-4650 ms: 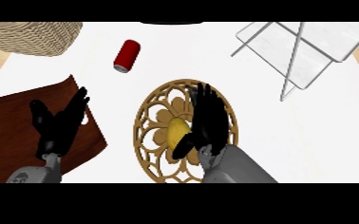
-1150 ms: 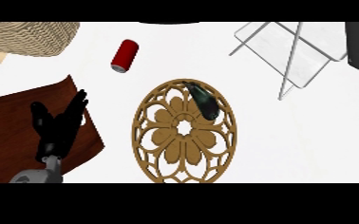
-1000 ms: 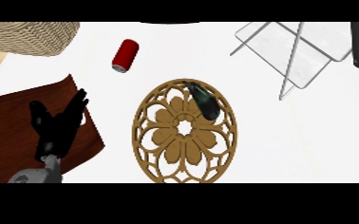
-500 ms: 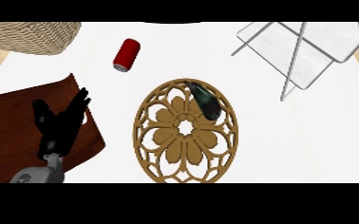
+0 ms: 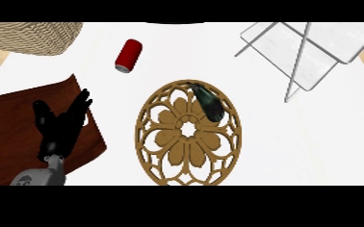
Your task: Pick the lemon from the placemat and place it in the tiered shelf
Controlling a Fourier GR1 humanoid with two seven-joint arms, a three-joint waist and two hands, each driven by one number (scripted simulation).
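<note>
The round carved wooden placemat [image 5: 188, 133] lies at the counter's middle, and no lemon shows on it or anywhere else. A dark oblong shape [image 5: 208, 104] rests on the mat's upper right part; I cannot tell what it is. The tiered shelf [image 5: 305, 53], made of grey wire and pale panels, stands at the upper right with nothing visible in it. My left hand [image 5: 60, 122] rests open, fingers up, over the dark board at the lower left. My right hand is out of the picture.
A red can [image 5: 128, 55] lies on its side up and left of the mat. A woven basket [image 5: 39, 36] fills the upper left corner. A dark brown board [image 5: 28, 108] covers the counter's left side, under the left hand.
Earlier my right hand lay over the lemon at the mat's centre; both are gone from view now. The dark shape has stayed put for the last second. The left hand barely shifted.
</note>
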